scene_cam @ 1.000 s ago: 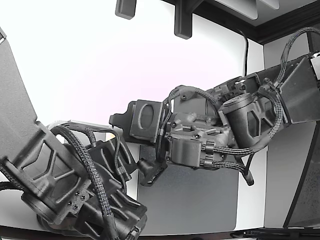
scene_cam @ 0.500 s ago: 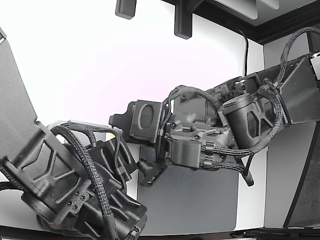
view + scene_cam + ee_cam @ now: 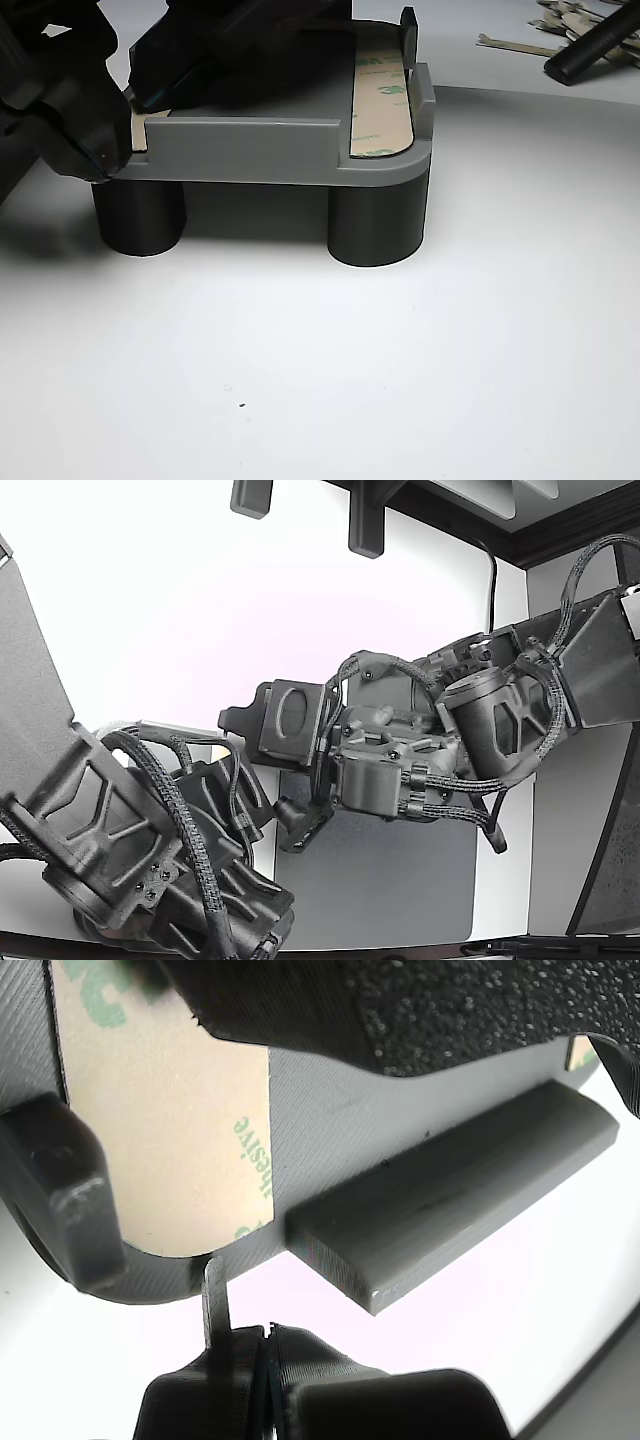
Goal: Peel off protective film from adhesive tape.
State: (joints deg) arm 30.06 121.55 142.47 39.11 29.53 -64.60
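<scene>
In the wrist view, a beige protective film (image 3: 170, 1140) with green lettering lies on the grey part (image 3: 330, 1110). A thin grey blade runs from the film's rounded end down to my gripper's left finger; the fingertips are pressed together to the right of it. In the other view, the gripper (image 3: 135, 100) sits at the grey part's (image 3: 250, 150) left corner, over the end of a beige strip (image 3: 138, 125). A second film-covered strip (image 3: 382, 95) lies along the part's right side. In the exterior view, the arms hide the part and the tape.
The part stands on dark round legs (image 3: 375, 220) on a white surface. Several peeled film scraps (image 3: 520, 45) and a black rod (image 3: 590, 50) lie at the far right. A raised rib (image 3: 450, 1190) and a peg (image 3: 60, 1190) flank the film. A dark mat (image 3: 390, 880) lies under the arms.
Almost nothing has changed; the arm on the exterior view's right has shifted by only a few pixels.
</scene>
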